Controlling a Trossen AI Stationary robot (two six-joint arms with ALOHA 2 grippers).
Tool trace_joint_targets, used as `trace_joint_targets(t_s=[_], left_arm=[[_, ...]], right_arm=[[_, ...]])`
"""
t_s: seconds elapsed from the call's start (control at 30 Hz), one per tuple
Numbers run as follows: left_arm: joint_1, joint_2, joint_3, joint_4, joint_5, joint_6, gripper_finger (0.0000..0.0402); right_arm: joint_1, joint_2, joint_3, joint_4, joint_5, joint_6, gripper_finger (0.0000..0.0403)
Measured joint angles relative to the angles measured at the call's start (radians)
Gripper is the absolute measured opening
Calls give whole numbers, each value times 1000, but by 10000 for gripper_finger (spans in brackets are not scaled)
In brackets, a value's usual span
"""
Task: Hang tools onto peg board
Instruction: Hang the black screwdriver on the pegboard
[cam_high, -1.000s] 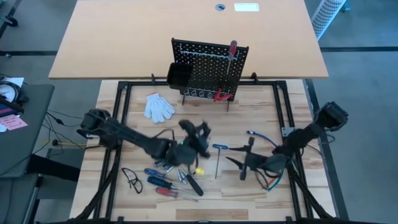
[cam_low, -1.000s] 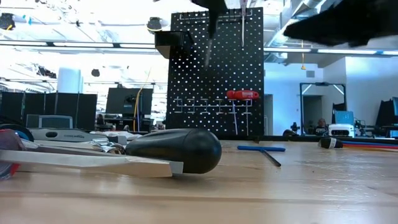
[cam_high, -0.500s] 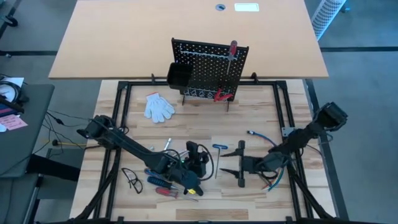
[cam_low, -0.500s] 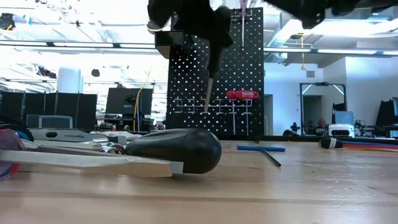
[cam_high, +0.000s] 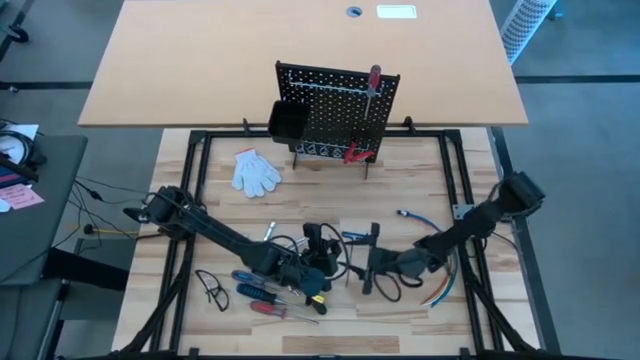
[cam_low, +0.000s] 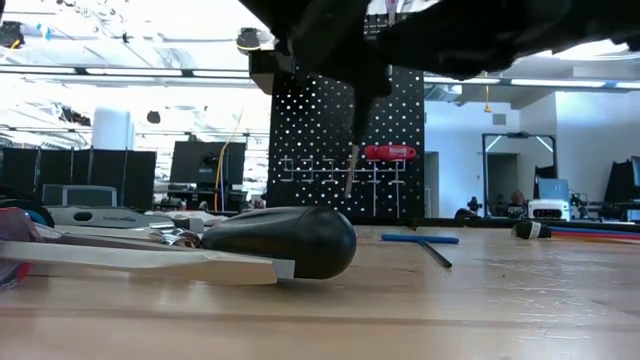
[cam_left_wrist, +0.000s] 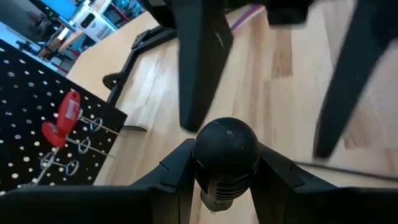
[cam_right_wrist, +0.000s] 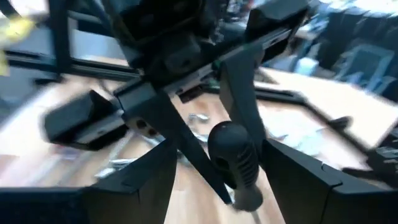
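My left gripper (cam_high: 322, 250) is shut on a black-handled screwdriver (cam_left_wrist: 227, 146) above the near middle of the table. Its bare shaft (cam_low: 352, 170) points down in the low view. My right gripper (cam_high: 372, 260) is open right beside it. Its two fingers stand on either side of the black handle (cam_right_wrist: 235, 158) without touching it. The black peg board (cam_high: 335, 105) stands at the far side, with a red screwdriver (cam_high: 374, 85) and red pliers (cam_high: 355, 153) hanging on it. Blue and red screwdrivers (cam_high: 258, 292) lie on the table near the front. My left gripper pinches the screwdriver's black handle (cam_left_wrist: 211, 186) between its two fingers (cam_left_wrist: 177, 171), just below the rounded end cap. The fingers lie across the handle. The screwdriver is lifted clear of the table, and its shaft hangs slanting down below the hold.
A white glove (cam_high: 255, 170) lies left of the peg board, whose black bin (cam_high: 288, 122) is at its left. A blue T-handle key (cam_high: 352, 240) and coloured cables (cam_high: 440, 285) lie near my right arm. Another black-handled tool (cam_low: 285, 242) lies near the low camera.
My left gripper has moved toward the table's near edge and down with the screwdriver, so the shaft tip hangs lower in front of the peg board. My right gripper has moved toward the table's left, up to the left gripper, and now brackets the handle.
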Motion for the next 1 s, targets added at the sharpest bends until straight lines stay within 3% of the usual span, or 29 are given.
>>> trace_joint_targets(t_s=[0.17, 0.4, 0.77, 1.0], left_arm=[[-1, -1, 0, 10, -14, -3, 107], [-20, -1, -3, 12, -12, 5, 107], [-36, 2, -3, 16, 2, -15, 129], [-24, 2, -1, -25, 8, -70, 132]], right_arm=[[19, 84, 44, 103, 137, -122, 242], [20, 120, 70, 100, 138, -111, 210], [17, 120, 74, 88, 137, -88, 79], [14, 120, 74, 71, 138, -81, 78]])
